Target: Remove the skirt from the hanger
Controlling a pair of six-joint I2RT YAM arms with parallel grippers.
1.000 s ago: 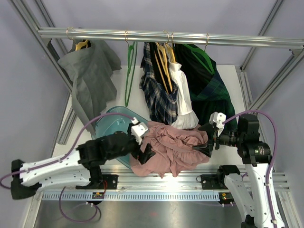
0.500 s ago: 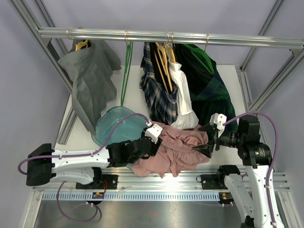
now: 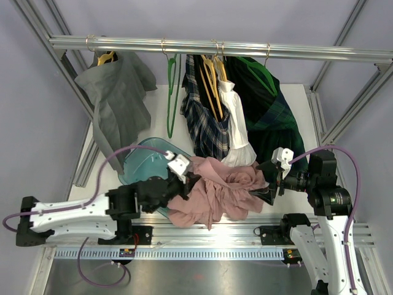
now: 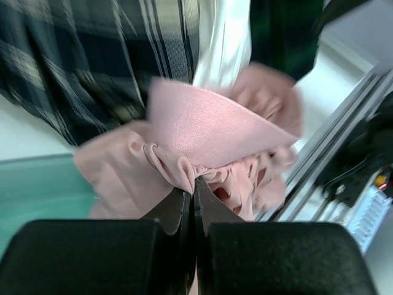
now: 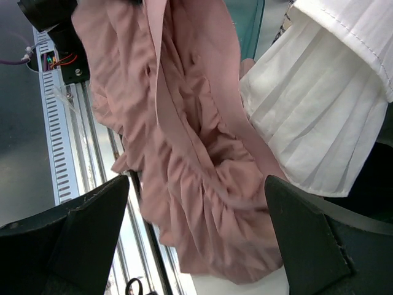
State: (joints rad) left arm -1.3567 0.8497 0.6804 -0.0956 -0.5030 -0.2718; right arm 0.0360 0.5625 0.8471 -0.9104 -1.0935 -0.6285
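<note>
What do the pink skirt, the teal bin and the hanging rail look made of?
Pink skirt: soft matte woven cloth, probably light cotton or a blend; it gathers and creases freely. Teal bin: translucent glossy plastic, by its see-through tint. Hanging rail: likely aluminium extrusion, satin silver, slotted profile.

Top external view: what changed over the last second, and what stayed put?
The left gripper reached forward onto the crumpled pink fabric skirt, jaws now shut on its edge, and gathered it into a tighter heap. The empty thin green hanger swung. The right gripper, open, and the hanging garments stayed.
</note>
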